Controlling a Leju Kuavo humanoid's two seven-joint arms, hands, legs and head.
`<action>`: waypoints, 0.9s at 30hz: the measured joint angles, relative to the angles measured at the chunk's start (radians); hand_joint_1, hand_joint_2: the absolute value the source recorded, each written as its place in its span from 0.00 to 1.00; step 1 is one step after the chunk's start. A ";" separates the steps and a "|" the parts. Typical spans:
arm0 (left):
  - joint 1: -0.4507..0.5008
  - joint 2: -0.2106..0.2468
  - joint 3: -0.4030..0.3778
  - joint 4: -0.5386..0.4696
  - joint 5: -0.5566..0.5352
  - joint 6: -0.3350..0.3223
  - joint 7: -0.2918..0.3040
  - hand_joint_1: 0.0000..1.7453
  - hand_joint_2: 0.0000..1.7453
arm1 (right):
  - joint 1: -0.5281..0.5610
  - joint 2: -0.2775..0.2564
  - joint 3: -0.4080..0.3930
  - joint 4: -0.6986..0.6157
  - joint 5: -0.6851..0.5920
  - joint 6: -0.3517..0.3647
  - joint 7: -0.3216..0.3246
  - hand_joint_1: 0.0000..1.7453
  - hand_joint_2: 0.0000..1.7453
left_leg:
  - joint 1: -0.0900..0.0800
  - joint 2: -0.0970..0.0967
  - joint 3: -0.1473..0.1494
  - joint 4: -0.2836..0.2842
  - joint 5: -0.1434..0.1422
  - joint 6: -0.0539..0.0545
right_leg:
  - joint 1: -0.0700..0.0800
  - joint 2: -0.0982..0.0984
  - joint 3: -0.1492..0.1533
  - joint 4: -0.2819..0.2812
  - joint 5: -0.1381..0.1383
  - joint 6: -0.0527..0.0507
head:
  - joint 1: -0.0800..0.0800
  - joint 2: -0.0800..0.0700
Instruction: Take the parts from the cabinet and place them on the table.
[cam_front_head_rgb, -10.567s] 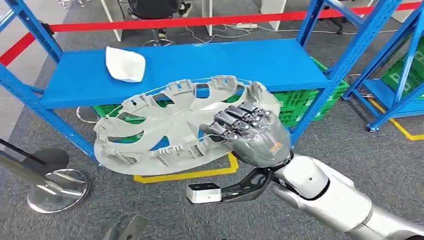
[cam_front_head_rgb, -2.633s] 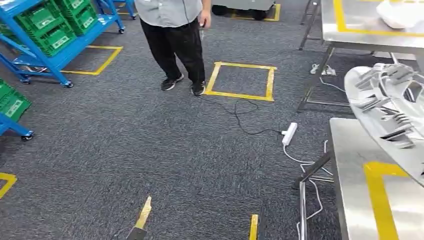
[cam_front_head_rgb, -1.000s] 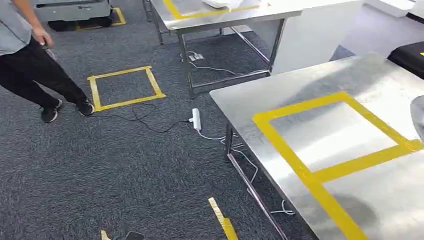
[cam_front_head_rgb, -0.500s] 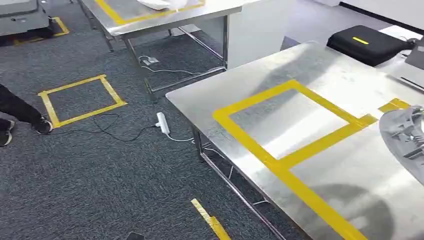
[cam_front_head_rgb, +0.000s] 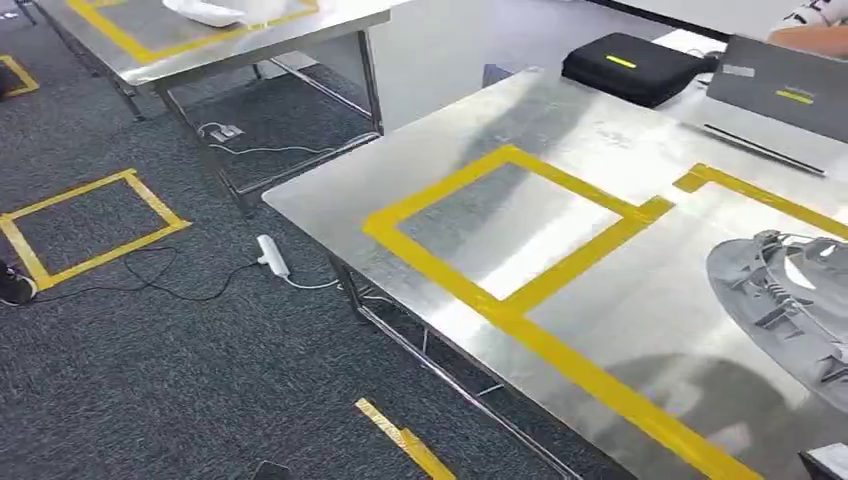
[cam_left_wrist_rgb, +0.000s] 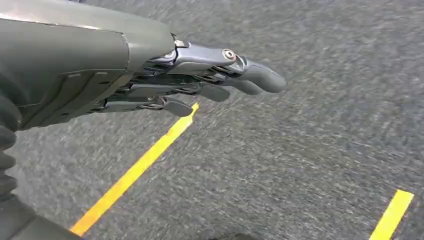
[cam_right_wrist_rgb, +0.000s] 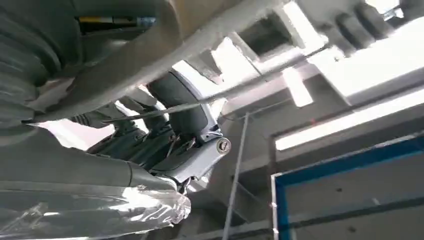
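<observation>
A large grey wheel-cover part (cam_front_head_rgb: 790, 300) with ribs and cut-outs comes in at the right edge of the head view, above the steel table (cam_front_head_rgb: 600, 130), and casts a shadow on it. In the right wrist view my right hand (cam_right_wrist_rgb: 170, 140) grips this part, its thumb hooked over the part's grey rim (cam_right_wrist_rgb: 150, 55). The left wrist view has my left hand (cam_left_wrist_rgb: 210, 80) hanging over grey carpet, fingers stretched out and holding nothing. The table top carries yellow tape squares (cam_front_head_rgb: 500, 290).
A black case (cam_front_head_rgb: 640, 65) and a laptop (cam_front_head_rgb: 790, 95) lie at the table's far end, beside a person's arm (cam_front_head_rgb: 815, 30). A second steel table (cam_front_head_rgb: 230, 50) at the back left bears a white part (cam_front_head_rgb: 205, 12). A power strip (cam_front_head_rgb: 272, 256) and cables lie on the carpet.
The camera has turned: the steel table has slid left in the picture and fills more of it. More of the grey part shows at the right edge. The person on the left has left the view but for a shoe.
</observation>
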 joint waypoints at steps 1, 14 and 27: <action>-0.003 0.001 0.000 0.000 -0.005 0.000 0.000 0.00 1.00 | 0.002 0.000 0.009 0.005 0.013 0.001 0.003 1.00 1.00 | 0.002 0.011 0.001 -0.001 0.002 -0.002 | 0.002 0.011 -0.004 0.003 0.001 -0.003 | 0.001 0.000; -0.008 0.007 0.004 -0.002 -0.027 -0.004 0.012 0.00 1.00 | 0.011 -0.031 0.193 0.082 0.108 0.000 0.123 1.00 1.00 | 0.010 -0.196 -0.028 0.031 0.020 0.033 | 0.010 0.164 -0.010 0.004 0.015 -0.033 | -0.001 0.000; -0.030 0.001 0.005 -0.003 -0.063 -0.021 0.030 0.00 1.00 | -0.021 -0.184 0.447 0.133 0.193 0.000 0.294 1.00 1.00 | 0.014 -0.026 -0.009 -0.011 0.016 0.024 | -0.010 0.032 -0.055 0.082 0.009 0.030 | 0.006 0.000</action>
